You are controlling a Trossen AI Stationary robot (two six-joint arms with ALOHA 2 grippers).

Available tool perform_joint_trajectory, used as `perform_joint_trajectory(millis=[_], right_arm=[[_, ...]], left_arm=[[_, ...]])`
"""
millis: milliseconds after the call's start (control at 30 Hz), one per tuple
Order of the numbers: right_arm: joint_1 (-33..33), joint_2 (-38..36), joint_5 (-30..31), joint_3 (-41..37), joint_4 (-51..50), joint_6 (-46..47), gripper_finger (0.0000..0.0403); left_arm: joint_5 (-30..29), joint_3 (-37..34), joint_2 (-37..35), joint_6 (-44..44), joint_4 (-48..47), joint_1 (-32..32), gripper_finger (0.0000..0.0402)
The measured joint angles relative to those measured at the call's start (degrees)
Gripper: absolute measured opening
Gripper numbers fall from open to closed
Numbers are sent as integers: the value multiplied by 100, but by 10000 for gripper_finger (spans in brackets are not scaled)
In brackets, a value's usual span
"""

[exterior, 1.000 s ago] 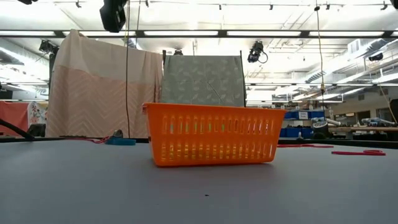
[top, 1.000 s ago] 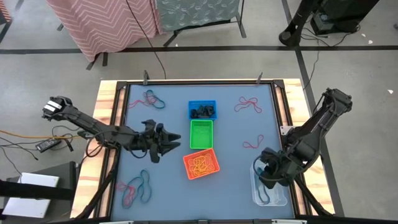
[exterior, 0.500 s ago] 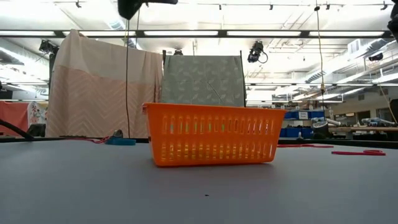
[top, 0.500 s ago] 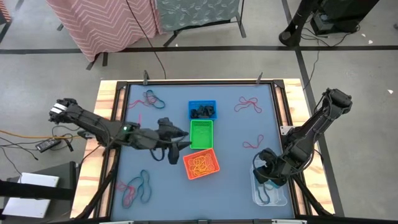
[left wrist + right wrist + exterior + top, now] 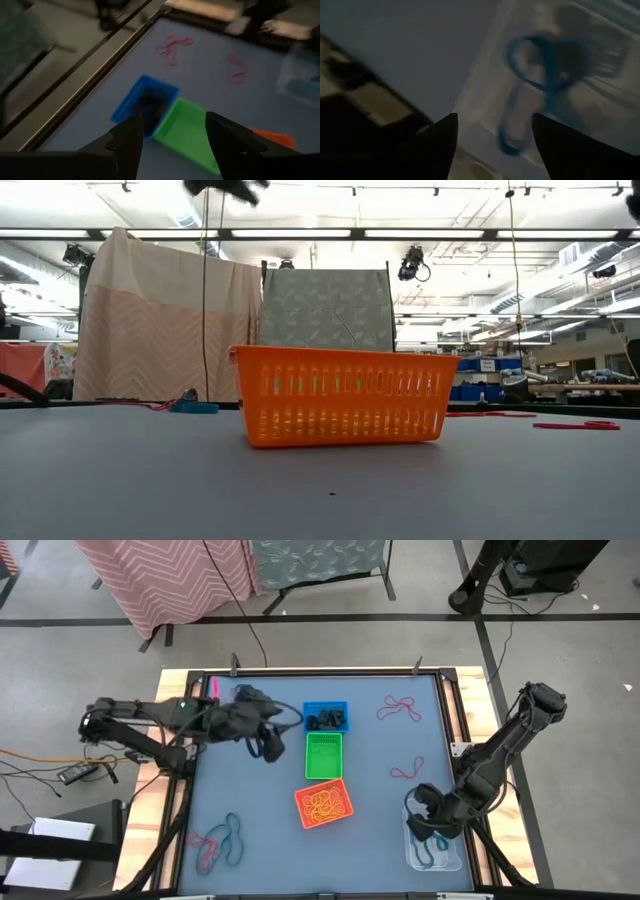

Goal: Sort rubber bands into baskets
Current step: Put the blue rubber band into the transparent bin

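Two tools we see with fingers apart: the right tool (image 5: 424,828) above the clear tub (image 5: 447,858) holding teal rubber bands (image 5: 540,80), the left tool (image 5: 272,740) near the blue basket (image 5: 325,706)

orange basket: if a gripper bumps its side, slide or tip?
The orange basket probably slides: it looks wide and low on the flat table. Its thin slotted walls and only rubber bands inside suggest it's light, so even a small nudge could shift it.
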Motion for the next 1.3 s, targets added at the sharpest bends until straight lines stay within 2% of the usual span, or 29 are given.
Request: perform_joint_trajectory(millis=[167,233,267,400,467,567,700,1033,1100,1167,1300], right_arm=[[71,0,1039,0,933,-176,264],[54,0,1378,-2,1373,-312,261],[27,0,1556,-2,1623,-427,261],[-142,-2,2184,-2,2682,-1153,261],[-272,-2,2401,-2,3182,-1499,261],[-476,2,2580,-2,3694,-1904,258],[-736,2,2856,-2,4100,-2349,256],[-1079,7,3174,-4,4355,-2697,256],[-1085,7,3275,-4,4371,-2698,256],[-1085,7,3382,-4,4401,-2699,256],[-1085,7,3445,-4,4410,-2849,256]], left_arm=[[102,-335,35,-395,-1296,929,215],[316,-731,37,-389,-1299,1465,215],[616,-948,37,-283,-1156,1787,215],[2533,-1794,357,73,-144,3049,215],[2873,-2036,715,65,59,3509,215],[2897,-2088,1340,241,287,3970,215],[2793,-2035,2107,531,375,4259,215],[2858,-1956,3085,673,678,4361,202],[2771,-1959,3132,676,705,4354,187],[2762,-1963,3130,699,751,4350,155],[2797,-1983,2965,860,825,4350,31]])
